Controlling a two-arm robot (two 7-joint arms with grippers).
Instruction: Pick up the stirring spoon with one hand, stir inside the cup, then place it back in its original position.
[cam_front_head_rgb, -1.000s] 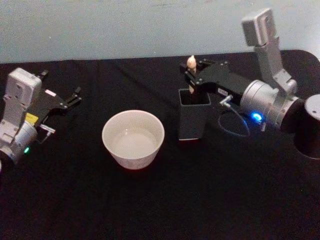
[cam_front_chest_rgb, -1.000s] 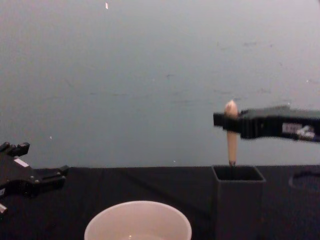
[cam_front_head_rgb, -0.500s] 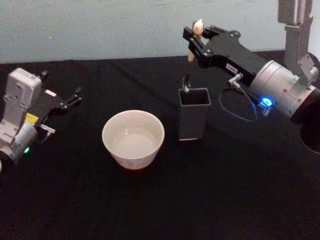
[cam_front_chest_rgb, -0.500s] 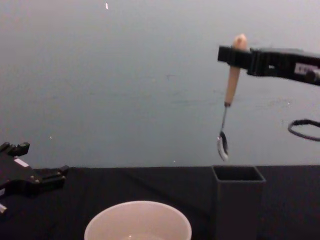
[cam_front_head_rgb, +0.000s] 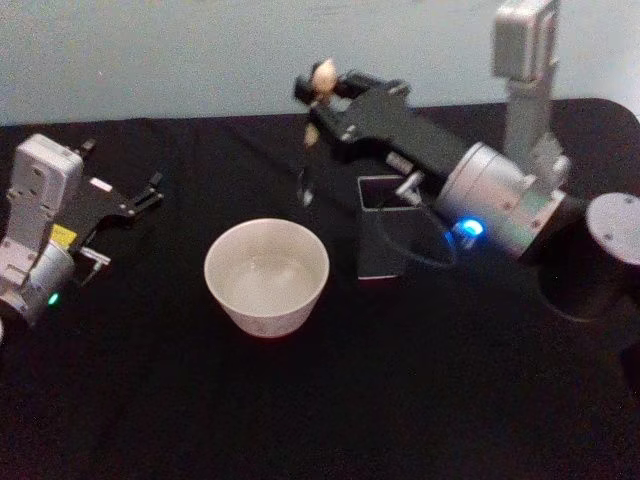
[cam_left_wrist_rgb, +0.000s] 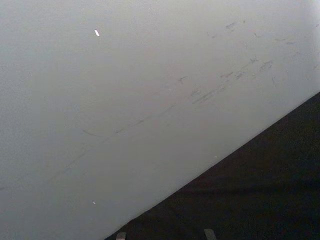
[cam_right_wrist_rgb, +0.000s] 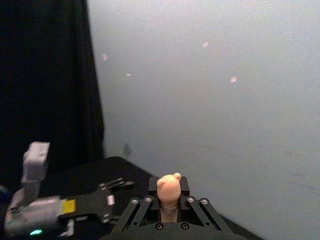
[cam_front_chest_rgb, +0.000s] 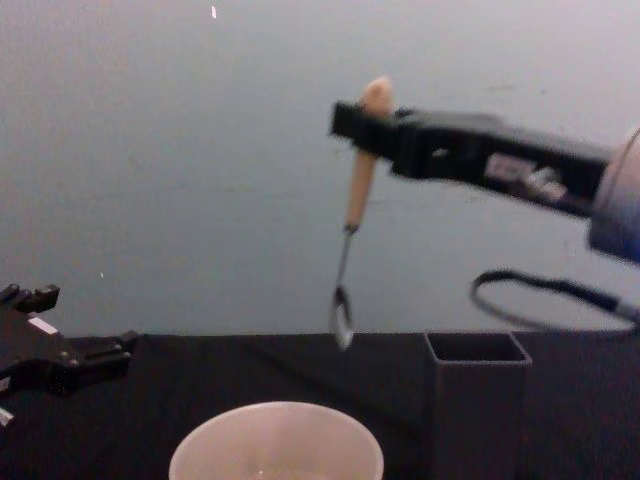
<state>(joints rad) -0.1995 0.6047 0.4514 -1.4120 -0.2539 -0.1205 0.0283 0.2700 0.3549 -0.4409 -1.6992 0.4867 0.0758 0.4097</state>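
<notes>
Now the right gripper (cam_front_head_rgb: 321, 97), clamped tight on the handle of the stirring spoon (cam_front_chest_rgb: 357, 195), dangles it above the cup (cam_front_head_rgb: 262, 312), by its far rim; the left gripper (cam_front_head_rgb: 150, 194) sits parked left of the cup.

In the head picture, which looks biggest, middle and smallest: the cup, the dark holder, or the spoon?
1. The cup.
2. The dark holder, partly hidden.
3. The stirring spoon, thinnest, hanging from the right pincer.
</notes>
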